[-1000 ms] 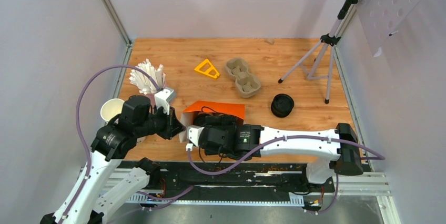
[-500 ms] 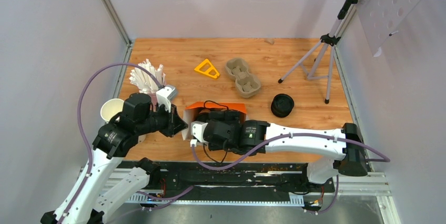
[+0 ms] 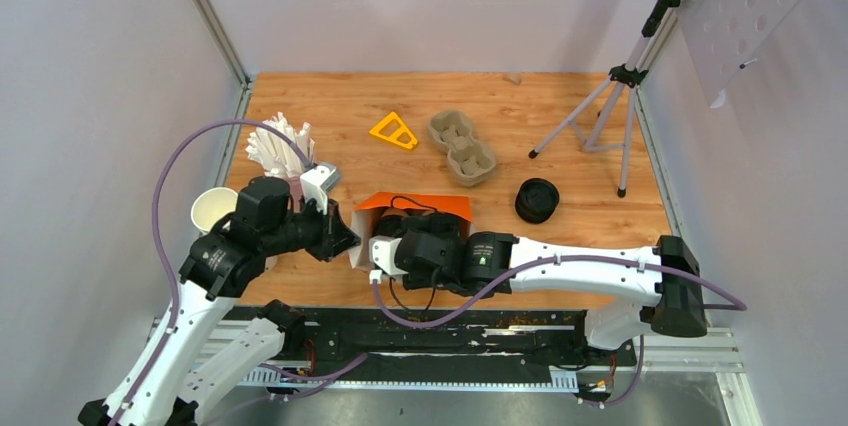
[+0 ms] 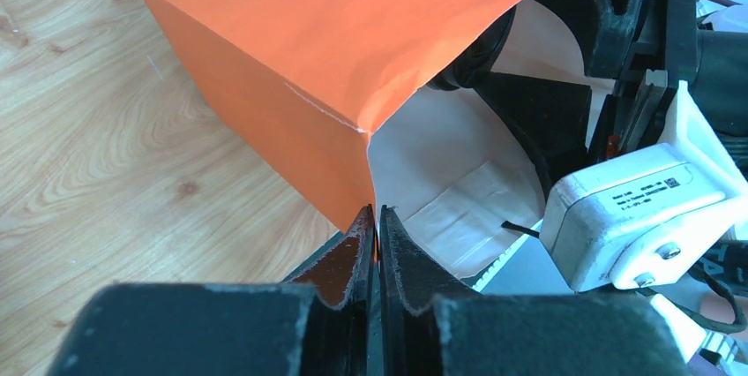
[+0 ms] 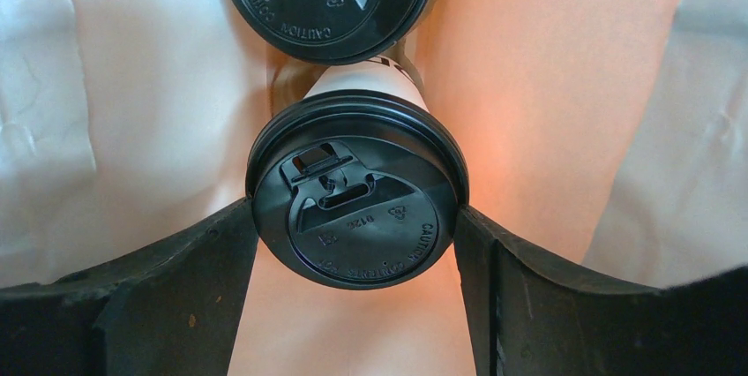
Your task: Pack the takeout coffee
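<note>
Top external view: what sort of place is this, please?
Probably a robot test cell staged for takeout packing, not a real café: bare walls enclose a wooden table, a tripod stands on it, and a pulp cup carrier, orange paper bag and lidded coffee cup are there.

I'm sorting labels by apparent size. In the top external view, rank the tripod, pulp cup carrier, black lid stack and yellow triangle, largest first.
1. tripod: spans the most, though it stands tall, so nearer the camera.
2. pulp cup carrier.
3. black lid stack and yellow triangle: they look about alike, so I won't rank them.
</note>
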Robot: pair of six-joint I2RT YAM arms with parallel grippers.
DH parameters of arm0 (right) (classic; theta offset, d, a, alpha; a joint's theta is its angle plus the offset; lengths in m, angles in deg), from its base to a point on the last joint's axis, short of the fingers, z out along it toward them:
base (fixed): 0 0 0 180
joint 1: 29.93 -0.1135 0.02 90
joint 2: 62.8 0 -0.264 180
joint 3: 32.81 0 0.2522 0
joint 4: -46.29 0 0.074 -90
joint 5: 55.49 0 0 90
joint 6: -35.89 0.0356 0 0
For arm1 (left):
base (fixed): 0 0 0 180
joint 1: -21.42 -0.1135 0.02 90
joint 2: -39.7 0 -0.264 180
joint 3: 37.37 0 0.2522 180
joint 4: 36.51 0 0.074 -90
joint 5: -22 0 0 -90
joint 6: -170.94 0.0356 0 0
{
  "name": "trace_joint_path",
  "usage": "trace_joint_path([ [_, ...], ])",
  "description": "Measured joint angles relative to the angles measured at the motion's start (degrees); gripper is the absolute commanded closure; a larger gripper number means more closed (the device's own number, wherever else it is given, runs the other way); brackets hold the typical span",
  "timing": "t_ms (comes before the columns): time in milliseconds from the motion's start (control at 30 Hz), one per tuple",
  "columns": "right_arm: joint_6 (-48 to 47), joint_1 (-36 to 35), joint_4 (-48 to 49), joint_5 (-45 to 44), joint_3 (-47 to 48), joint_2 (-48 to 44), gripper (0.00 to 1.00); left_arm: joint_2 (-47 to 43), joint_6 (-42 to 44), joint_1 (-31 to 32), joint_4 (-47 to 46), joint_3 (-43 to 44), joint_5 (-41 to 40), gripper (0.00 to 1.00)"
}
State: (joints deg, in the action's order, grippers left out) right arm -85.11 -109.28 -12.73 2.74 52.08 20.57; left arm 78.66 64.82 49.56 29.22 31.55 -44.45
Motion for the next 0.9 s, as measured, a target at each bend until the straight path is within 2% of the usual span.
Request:
trace_joint_path([
  [133, -0.3, 1.2, 1.1, 0.9, -0.1, -0.3, 0.31, 0.1, 0.0, 0.0, -0.3, -0.4, 0.4, 0.84],
  [267, -0.4, 1.9, 2.0, 1.3, -0.1, -0.5, 0.31, 0.3, 0.0, 0.0, -0.8, -0.4, 0.7, 0.7],
  [533, -0.3, 2.4, 2.8, 1.5, -0.1, -0.5, 0.32, 2.5, -1.9, 0.0, 1.6, 0.8, 0.2, 0.61],
  [600, -0.2, 2.6, 2.8, 1.5, -0.1, -0.5, 0.32, 3.1, -2.7, 0.0, 2.4, 1.6, -0.2, 0.62],
  [733, -0.2, 2.7, 2.8, 1.6, -0.1, -0.5, 0.32, 3.6, -3.6, 0.0, 3.3, 1.8, -0.8, 0.78],
  [900, -0.2, 2.7, 2.6, 1.5, 0.0, -0.5, 0.32, 3.3, -3.9, 0.0, 3.4, 1.8, -1.0, 0.9],
])
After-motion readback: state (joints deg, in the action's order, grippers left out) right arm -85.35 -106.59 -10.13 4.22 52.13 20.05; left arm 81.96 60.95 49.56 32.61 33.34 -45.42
